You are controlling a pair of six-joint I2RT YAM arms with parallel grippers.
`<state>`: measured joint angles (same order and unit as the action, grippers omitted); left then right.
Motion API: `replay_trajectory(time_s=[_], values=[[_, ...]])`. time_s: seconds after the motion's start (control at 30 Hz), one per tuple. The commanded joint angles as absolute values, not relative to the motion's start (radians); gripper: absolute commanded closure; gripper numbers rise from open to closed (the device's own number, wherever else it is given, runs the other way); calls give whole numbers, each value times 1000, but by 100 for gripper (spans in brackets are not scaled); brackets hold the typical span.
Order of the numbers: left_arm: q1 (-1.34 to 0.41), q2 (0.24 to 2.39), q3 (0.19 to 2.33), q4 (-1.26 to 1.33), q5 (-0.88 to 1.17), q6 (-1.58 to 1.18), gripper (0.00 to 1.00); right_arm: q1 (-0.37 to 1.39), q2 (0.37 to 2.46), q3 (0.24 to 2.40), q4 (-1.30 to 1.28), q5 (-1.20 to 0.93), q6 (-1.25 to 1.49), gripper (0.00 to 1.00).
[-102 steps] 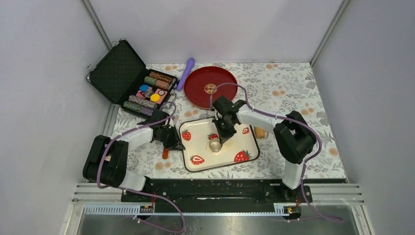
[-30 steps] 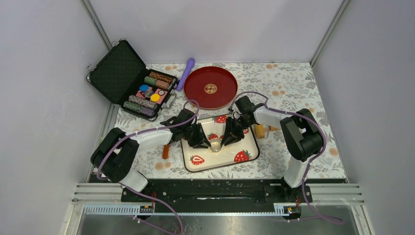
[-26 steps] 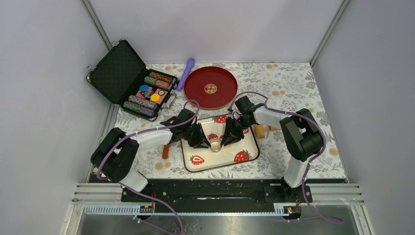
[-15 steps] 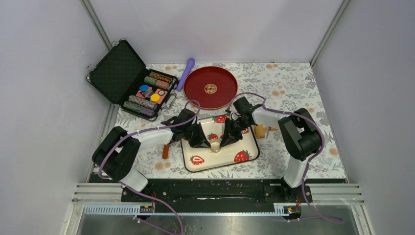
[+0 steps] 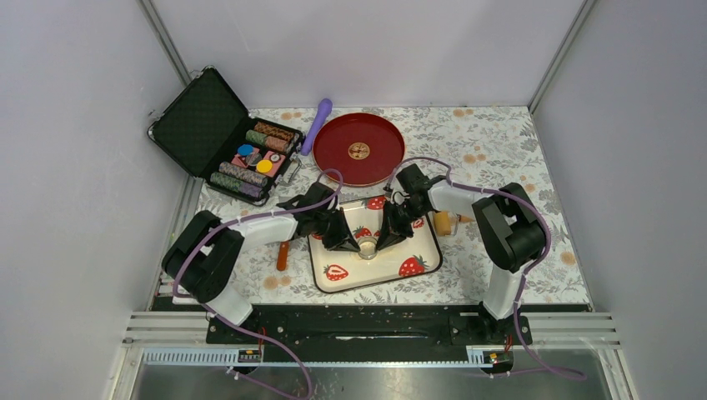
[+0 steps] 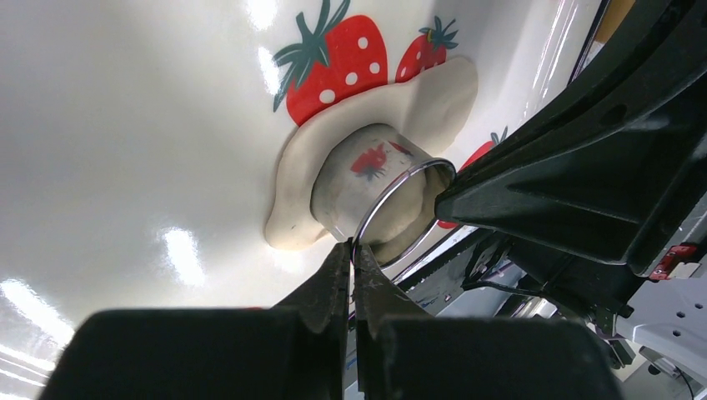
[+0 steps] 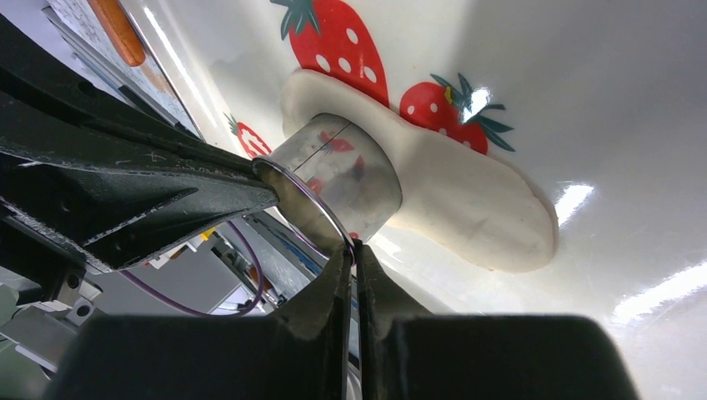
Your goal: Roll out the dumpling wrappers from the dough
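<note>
Centre of the top view, on strawberry tray [image 5: 379, 273] | dough [image 6: 290, 212] lies flattened beneath ring cutter [image 6: 375, 192] | left gripper [image 6: 351, 247], right gripper [image 7: 353, 248] pinch opposite rim edges (probably to keep it level for pressing or lifting)

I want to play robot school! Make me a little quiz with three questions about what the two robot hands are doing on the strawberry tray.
1. True or false: the metal ring cutter stands on top of the flattened dough.
2. Look at the left gripper and the right gripper. Which pinches the cutter's rim? A) left only B) right only C) both
3. Fill the gap: the white tray under the dough is printed with red ____.

Key: 1 true. 2 C, each gripper is shut on the thin rim, from opposite sides. 3 strawberries.
</note>
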<state>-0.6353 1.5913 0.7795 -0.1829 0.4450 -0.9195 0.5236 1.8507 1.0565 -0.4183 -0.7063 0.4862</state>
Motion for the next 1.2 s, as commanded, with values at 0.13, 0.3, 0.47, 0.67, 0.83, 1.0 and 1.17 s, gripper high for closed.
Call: replay_trajectory(time_s=[0.13,0.3,0.47,0.67,0.83,1.0,1.17], values=[[-653,1698,760,-294,365,-870,100,551,1897,1061,-498,-618,433,96],[-658,1713,759,-326,344,-865,100,560,1905,1057,-523,-580,409,97],[-666,1722,766,-365,315,-852,100,570,1920,1062,-549,-548,390,97],[-678,1745,768,-382,298,-843,100,580,1939,1069,-574,-521,379,98],[-684,1764,761,-382,299,-841,100,580,1951,1080,-602,-497,377,98],[-684,1766,750,-382,293,-840,100,580,1962,1086,-617,-487,376,98],[-684,1772,734,-382,280,-844,100,580,1972,1086,-625,-481,375,98]])
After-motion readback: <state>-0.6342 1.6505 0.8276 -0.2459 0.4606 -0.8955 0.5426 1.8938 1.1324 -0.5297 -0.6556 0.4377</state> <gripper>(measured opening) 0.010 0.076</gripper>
